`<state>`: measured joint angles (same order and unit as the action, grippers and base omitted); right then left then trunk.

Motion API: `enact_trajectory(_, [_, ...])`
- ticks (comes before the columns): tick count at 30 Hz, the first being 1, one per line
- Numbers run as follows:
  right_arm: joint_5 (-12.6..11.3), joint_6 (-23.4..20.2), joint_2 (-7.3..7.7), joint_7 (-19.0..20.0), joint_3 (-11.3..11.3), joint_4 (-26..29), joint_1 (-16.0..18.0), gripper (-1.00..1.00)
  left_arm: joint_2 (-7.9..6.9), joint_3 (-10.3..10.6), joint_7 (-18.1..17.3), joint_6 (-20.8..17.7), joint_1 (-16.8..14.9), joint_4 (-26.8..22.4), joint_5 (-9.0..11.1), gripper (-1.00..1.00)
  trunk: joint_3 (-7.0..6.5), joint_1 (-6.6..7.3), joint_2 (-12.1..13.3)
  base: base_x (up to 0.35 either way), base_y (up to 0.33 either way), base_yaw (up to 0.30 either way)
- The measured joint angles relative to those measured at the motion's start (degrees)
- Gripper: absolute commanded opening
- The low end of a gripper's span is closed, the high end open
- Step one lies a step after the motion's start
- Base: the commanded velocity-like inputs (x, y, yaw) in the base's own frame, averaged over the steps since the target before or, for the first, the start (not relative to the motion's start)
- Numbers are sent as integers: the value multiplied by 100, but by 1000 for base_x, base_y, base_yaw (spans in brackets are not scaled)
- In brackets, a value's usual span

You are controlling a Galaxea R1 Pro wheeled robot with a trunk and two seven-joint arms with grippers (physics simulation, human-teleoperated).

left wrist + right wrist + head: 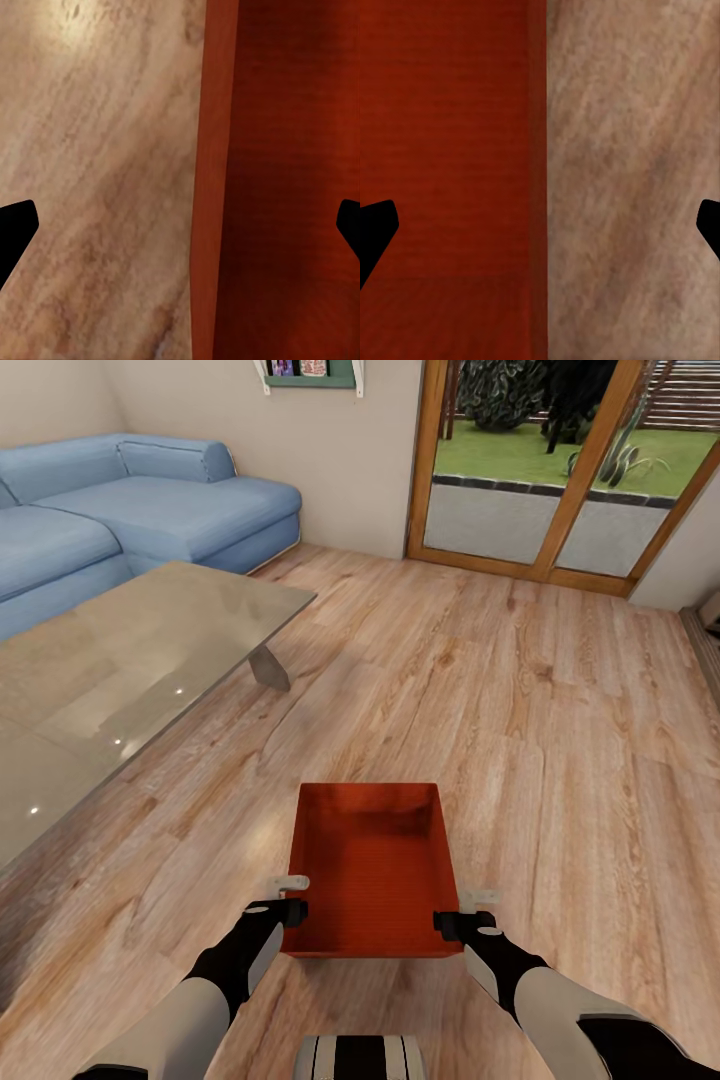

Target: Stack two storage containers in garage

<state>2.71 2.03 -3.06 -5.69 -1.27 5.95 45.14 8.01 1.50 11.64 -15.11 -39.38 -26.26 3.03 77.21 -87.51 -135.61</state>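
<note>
Container: orange-red rectangular open-topped storage bin (370, 870), near centre of the head view, over the light wood-plank floor (520, 700); whether resting on the planks or lifted, cannot tell.
Left claw: black two-fingered left gripper (288, 897) at the bin's left wall, near its near corner, one pale finger (287, 882) lying outside the wall.
Left claw state: spread wide in the left wrist view, dark fingertips (15, 229) at the two edges, the bin's red wall (214, 187) standing between them, untouched by either.
Right claw: black two-fingered right gripper (462, 910) at the bin's right wall, near its near corner.
Right claw state: spread wide in the right wrist view, fingertips (375, 232) far apart, the bin's rim (538, 180) running midway between them, red interior on one side, planks on the other.
Surroundings: grey glass-topped low table (130, 660) to the left; blue corner sofa (140, 510) far left; wood-framed glass doors (570, 470) far right.
</note>
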Motion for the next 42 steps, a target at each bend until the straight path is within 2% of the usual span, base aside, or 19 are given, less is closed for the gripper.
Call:
enact_trajectory(24, [0, 10, 0, 0, -8, 0, 0, 100, 0, -14, -13, 5, 0, 18, 17, 100, 0, 0, 0, 0, 0, 0])
enact_trajectory(25, [0, 13, 0, 0, -8, 0, 0, -100, 0, -19, -11, 8, 0, 21, 20, -100, 0, 0, 0, 0, 0, 0])
enact_trajectory(28, [0, 13, 0, 0, -8, 0, 0, -100, -1, -29, -12, 3, 0, 32, 39, -100, 0, 0, 0, 0, 0, 0])
enact_trajectory(30, [-20, 14, -4, 41, 49, 0, -1, -100, 7, 5, -53, 38, -1, 35, 151, -100, 0, 0, 0, 0, 0, 0])
enact_trajectory(42, [-20, 14, -13, 30, 46, 7, 0, -100, 23, 18, -32, 84, 1, 23, 163, -100, 0, 0, 0, 0, 0, 0])
